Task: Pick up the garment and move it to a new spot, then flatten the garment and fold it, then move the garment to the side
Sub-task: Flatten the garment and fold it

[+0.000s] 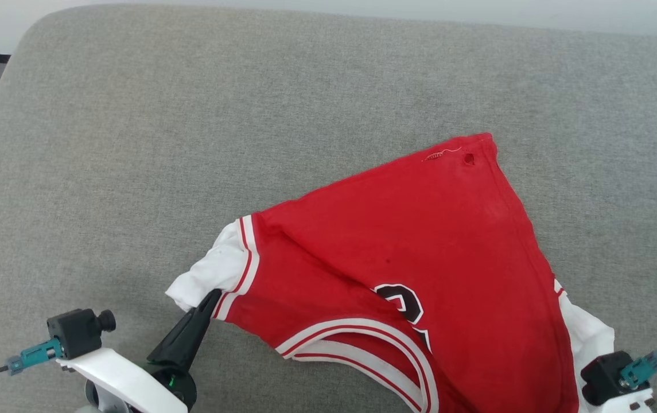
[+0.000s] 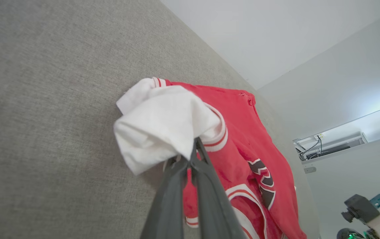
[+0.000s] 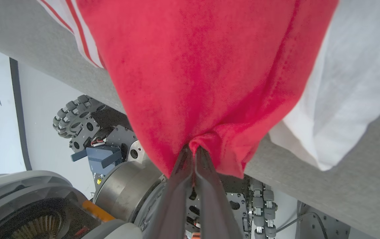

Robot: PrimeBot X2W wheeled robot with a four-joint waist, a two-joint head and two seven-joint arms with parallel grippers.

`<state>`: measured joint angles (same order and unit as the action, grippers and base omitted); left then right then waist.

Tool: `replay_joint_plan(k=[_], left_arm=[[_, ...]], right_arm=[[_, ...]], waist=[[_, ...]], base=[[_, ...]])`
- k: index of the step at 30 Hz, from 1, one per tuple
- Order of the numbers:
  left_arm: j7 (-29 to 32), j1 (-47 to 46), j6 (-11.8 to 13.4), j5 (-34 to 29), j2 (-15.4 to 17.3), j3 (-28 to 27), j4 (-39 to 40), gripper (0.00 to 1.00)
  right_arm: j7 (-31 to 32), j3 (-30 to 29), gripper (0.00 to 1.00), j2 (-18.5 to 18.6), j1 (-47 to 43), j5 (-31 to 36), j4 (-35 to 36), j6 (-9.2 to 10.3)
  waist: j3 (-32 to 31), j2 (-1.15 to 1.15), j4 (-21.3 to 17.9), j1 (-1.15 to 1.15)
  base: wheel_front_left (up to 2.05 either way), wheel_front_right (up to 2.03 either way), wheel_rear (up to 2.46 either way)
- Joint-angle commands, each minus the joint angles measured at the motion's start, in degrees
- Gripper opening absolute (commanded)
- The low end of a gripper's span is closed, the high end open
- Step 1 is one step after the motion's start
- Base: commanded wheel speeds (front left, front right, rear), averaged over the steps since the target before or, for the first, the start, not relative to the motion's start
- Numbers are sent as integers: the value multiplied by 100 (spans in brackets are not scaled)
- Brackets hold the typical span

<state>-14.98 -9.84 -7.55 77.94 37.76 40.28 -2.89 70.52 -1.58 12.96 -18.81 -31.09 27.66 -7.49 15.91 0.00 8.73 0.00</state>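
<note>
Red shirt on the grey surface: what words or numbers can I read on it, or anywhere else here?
"2", probably, half hidden by a fold: black white-outlined digit on the red garment.
Left wrist view: black white-outlined marks on it, too crumpled to read.
Nothing else legible.

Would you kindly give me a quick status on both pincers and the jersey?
Left pincer shut on jersey sleeve. Right pincer shut on its red cloth. Jersey rumpled on grey cushion, not flat. Nothing in the way.
</note>
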Motion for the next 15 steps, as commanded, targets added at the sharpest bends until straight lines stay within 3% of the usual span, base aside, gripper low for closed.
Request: replay_joint_plan(k=[1,2,3,10,15], left_arm=[[-29,80,12,5,-3,-35,-1,0],[-29,85,13,4,-3,-37,2,0],[-29,93,13,1,-2,-40,4,0],[-29,160,12,-56,-71,-44,63,0],[-29,-26,12,-76,-185,-10,127,0]], right_arm=[[-137,19,23,54,99,62,-11,0],[-229,17,37,103,167,86,-2,0],[-320,-26,98,131,229,95,31,0],[-306,-762,100,453,821,-115,628,0],[-512,-965,100,730,2280,-69,310,0]], waist=[[-22,0,-18,0],[-36,0,-23,0],[-49,0,-26,0],[-72,0,66,0],[108,0,181,0]], base=[[0,0,0],[0,0,0],[0,0,0],[0,0,0],[0,0,0]])
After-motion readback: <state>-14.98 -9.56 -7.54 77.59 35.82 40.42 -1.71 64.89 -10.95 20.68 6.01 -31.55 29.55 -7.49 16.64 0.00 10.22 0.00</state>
